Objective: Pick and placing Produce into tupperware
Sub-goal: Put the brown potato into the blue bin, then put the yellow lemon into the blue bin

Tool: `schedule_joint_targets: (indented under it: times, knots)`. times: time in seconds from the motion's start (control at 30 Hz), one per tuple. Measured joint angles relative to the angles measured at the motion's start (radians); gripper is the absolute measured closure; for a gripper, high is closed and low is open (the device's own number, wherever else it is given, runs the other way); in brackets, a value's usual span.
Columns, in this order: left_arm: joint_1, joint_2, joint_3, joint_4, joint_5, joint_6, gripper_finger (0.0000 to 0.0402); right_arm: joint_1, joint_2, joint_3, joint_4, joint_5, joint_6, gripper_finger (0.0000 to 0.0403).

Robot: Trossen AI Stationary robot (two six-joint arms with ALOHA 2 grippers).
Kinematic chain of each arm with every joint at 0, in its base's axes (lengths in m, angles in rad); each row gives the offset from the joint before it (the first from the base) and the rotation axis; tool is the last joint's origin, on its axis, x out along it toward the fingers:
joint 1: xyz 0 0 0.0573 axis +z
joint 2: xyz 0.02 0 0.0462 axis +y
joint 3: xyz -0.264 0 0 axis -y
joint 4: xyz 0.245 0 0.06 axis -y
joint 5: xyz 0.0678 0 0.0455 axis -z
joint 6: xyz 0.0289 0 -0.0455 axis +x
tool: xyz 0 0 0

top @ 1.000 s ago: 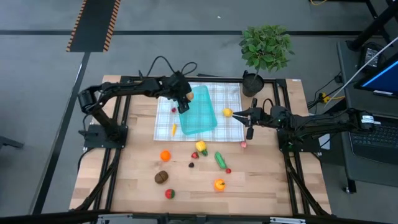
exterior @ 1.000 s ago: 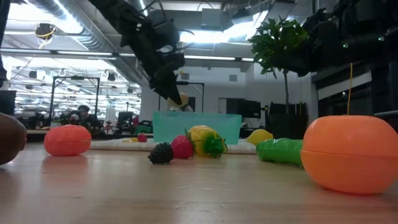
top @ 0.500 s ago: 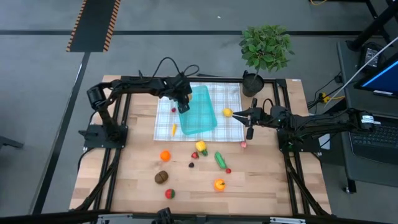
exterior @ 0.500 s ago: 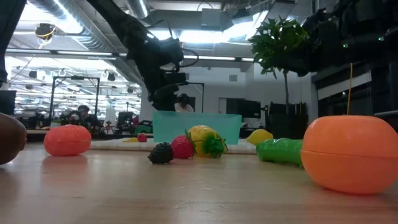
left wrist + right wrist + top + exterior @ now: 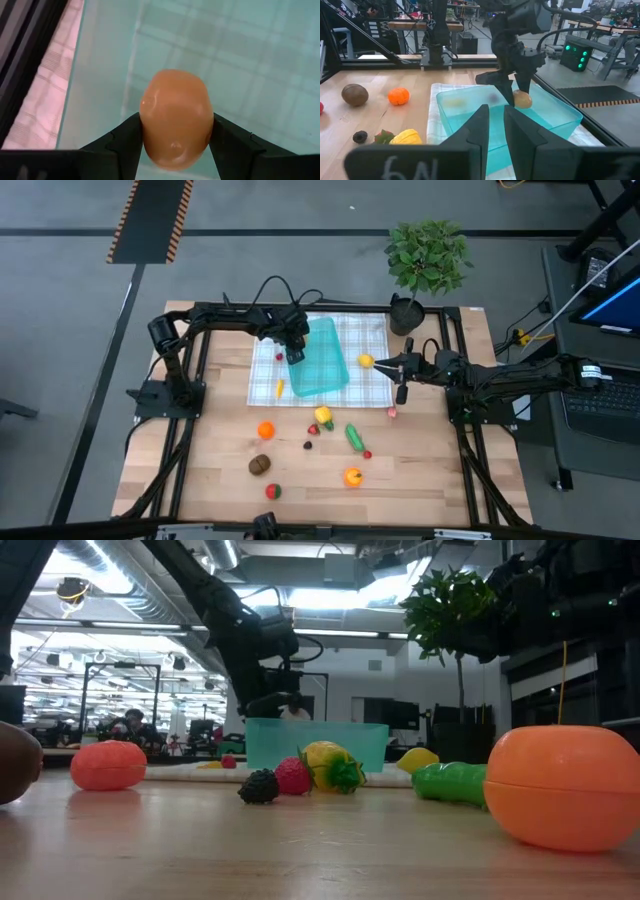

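Observation:
The teal tupperware [image 5: 322, 368] lies on a white-green checked cloth [image 5: 368, 340] at the table's far middle. My left gripper [image 5: 293, 350] is shut on a tan potato [image 5: 175, 115] low over the tupperware's left part; the potato also shows in the right wrist view [image 5: 522, 99]. My right gripper [image 5: 392, 367] hovers empty to the right of the tupperware, beside a yellow lemon [image 5: 366, 361], with its fingers close together. More produce lies on the bare wood: an orange [image 5: 265, 430], a kiwi [image 5: 260, 464], a cucumber [image 5: 354, 437]. My left gripper pinches the potato's two opposite sides [image 5: 145, 125] between its two fingers [image 5: 125, 137]. The fingers come from above, pointing down into the tupperware. The potato hangs between the fingertips over the tupperware's floor [image 5: 250, 60]; whether it touches the floor I cannot tell.
A potted plant [image 5: 428, 260] stands at the cloth's far right corner. A carrot [image 5: 279, 388] lies on the cloth left of the tupperware. A yellow fruit [image 5: 323, 416], a blackberry [image 5: 309, 445], a second orange [image 5: 352, 477] and red berries [image 5: 367, 453] lie nearer.
My left gripper has gone down with the potato, from above the tupperware's rim to inside it, staying shut on it. The right arm has kept still.

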Motion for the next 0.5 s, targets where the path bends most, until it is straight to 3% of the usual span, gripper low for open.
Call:
schedule_joint_targets:
  times: [0.3, 0.5]
  knots:
    - [-0.015, 0.000, 0.000, 0.005, -0.106, 0.001, 0.0181, 0.000, 0.000, 0.000, 0.000, 0.000, 0.000, 0.0341]
    - [-0.025, 0.000, 0.000, 0.006, -0.107, 0.045, 0.0182, 0.000, 0.000, 0.000, -0.001, 0.000, 0.000, 0.0341]
